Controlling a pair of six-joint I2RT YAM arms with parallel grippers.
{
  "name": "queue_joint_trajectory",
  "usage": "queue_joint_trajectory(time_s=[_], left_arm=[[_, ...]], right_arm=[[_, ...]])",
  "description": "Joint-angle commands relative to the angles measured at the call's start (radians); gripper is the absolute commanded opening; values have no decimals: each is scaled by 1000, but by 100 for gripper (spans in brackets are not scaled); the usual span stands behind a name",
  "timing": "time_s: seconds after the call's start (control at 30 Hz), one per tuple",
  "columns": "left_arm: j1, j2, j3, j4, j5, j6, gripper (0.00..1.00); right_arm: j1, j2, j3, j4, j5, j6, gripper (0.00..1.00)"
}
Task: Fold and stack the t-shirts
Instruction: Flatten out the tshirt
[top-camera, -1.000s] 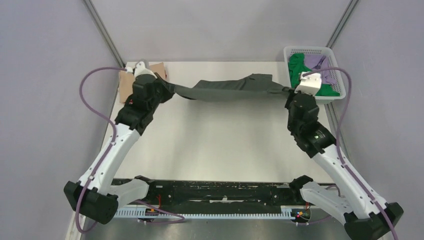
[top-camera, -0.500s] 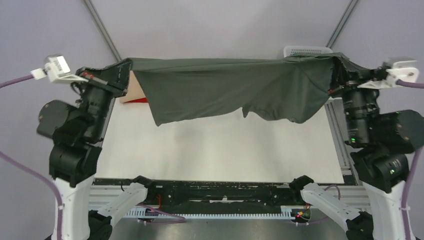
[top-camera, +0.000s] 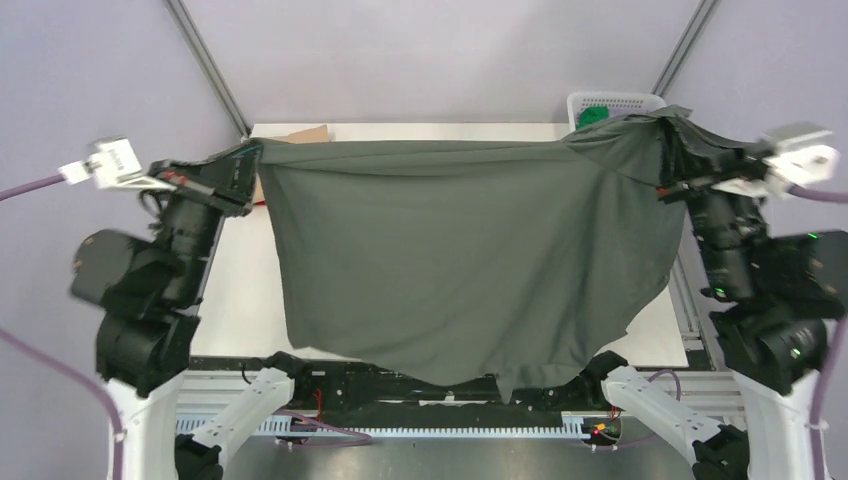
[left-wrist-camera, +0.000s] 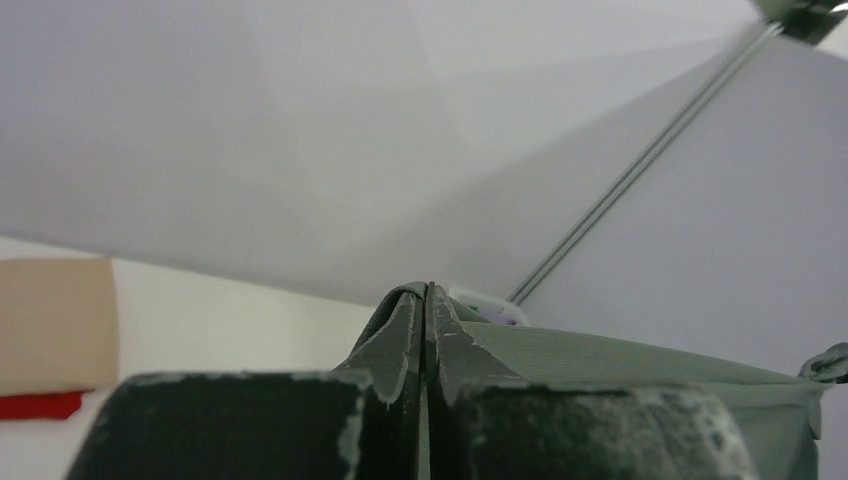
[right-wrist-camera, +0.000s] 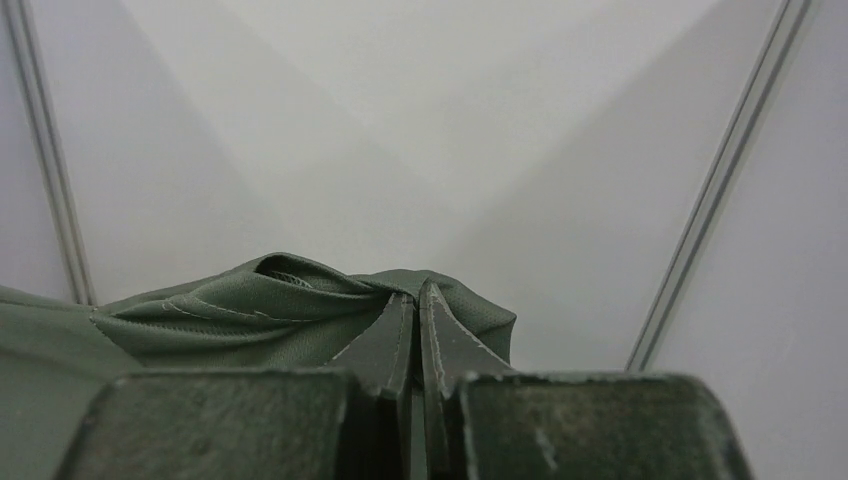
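Dark grey t-shirt (top-camera: 460, 260) now higher, wider

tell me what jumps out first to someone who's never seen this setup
The dark grey t-shirt dominates: it hangs like a curtain over the table, stretched wide between the two raised arms. The left gripper and right gripper are each shut on a top corner of it. Behind its far right corner, a white basket with green cloth inside peeks out.
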Motion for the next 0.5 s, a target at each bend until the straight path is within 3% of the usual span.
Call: queue_joint_trajectory(time_s=[0.0, 0.1, 0.17, 0.23, 0.4, 0.43, 0.47], left_arm=[[3, 90, -154, 68, -115, 51, 2], [3, 183, -298, 117, -232, 21, 3], [3, 275, -417, 172, -312, 3, 9], [18, 427, -479, 214, -389, -32, 7], [107, 857, -407, 249, -335, -127, 2], [112, 913, -376, 260, -330, -127, 7], [117, 964, -347, 257, -316, -127, 24]], right_arm=[[-2, 53, -171, 93, 129, -85, 4], [-3, 114, -361, 202, 195, -152, 3], [-5, 193, -488, 311, 278, -174, 1], [-31, 309, -579, 410, 296, -151, 0], [-119, 734, -570, 518, 61, -25, 0], [-120, 837, -516, 514, 53, -9, 4], [-120, 926, -429, 477, 53, 8, 11]])
